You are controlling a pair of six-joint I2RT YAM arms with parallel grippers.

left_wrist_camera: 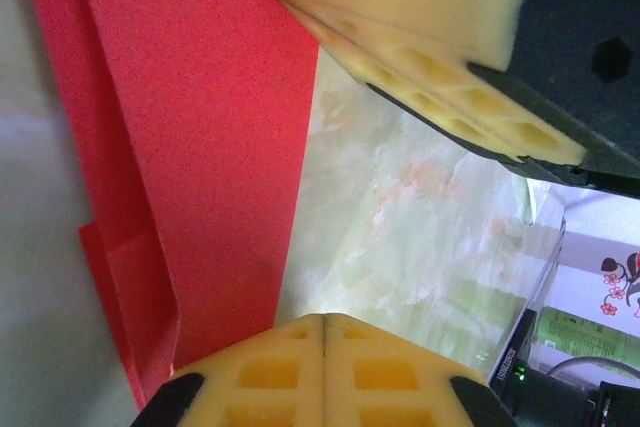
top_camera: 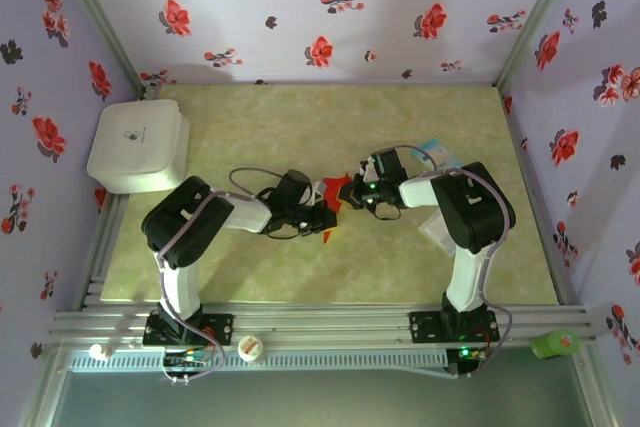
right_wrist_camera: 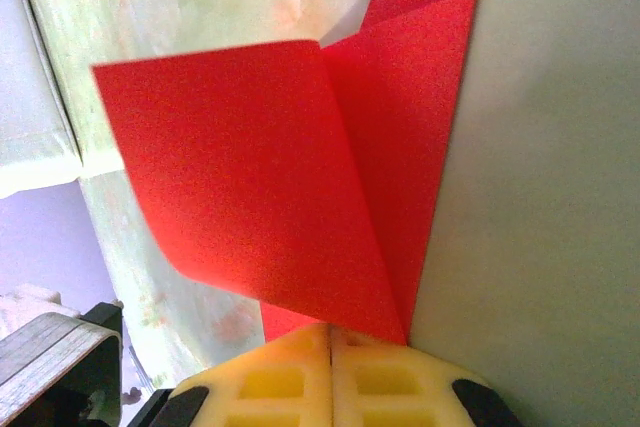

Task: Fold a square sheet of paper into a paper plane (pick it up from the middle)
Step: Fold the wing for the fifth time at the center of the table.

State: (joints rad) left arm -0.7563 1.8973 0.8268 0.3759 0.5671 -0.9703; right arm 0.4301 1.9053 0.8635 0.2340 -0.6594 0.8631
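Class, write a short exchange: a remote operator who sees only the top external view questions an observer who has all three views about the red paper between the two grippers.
Operator: From above, the red paper is just a small patch. Is it folded at all?
Observer: Yes. In the right wrist view one flap curls over a second layer, and the two are joined along a straight crease.
Operator: Is anything gripping it?
Observer: The right gripper is shut, and the paper's lower corner runs into the seam between its fingers.
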